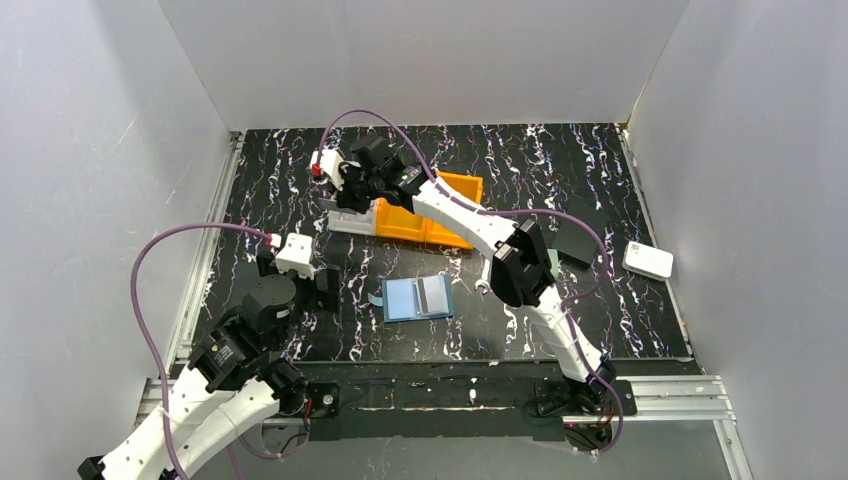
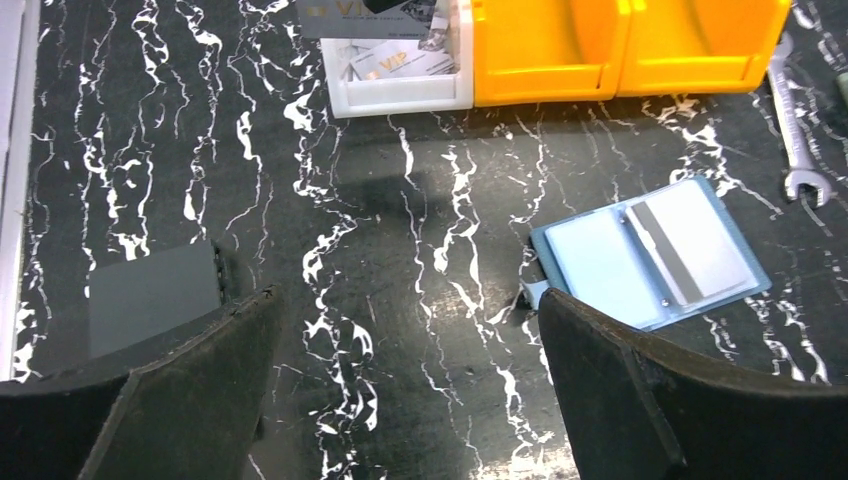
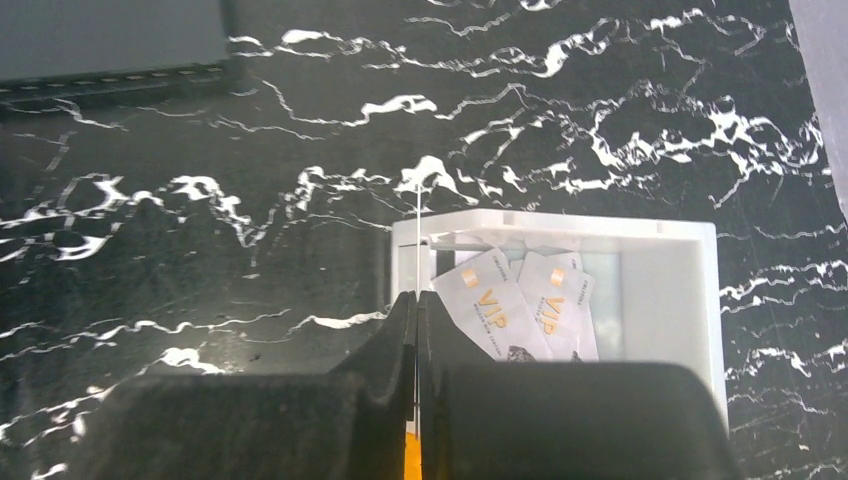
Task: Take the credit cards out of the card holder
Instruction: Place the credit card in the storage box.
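Note:
The blue card holder (image 1: 418, 297) lies open on the black marbled table, light blue inside (image 2: 600, 265). One pale credit card with a dark stripe (image 2: 700, 245) sits in its right half. My right gripper (image 1: 343, 195) hovers over the white bin (image 1: 350, 224) and is shut on a credit card. That card shows edge-on as a thin white line (image 3: 416, 230) between the jaws of the right gripper (image 3: 416, 296). Two VIP credit cards (image 3: 520, 300) lie in the white bin (image 3: 660, 290). My left gripper (image 2: 408, 300) stands open over bare table, left of the holder.
Two yellow bins (image 1: 432, 218) stand beside the white bin. A small wrench (image 2: 797, 130) lies right of the holder. A white box (image 1: 648, 260) sits at the far right. A dark grey flat slab (image 2: 150, 295) lies by the left finger. Grey walls enclose the table.

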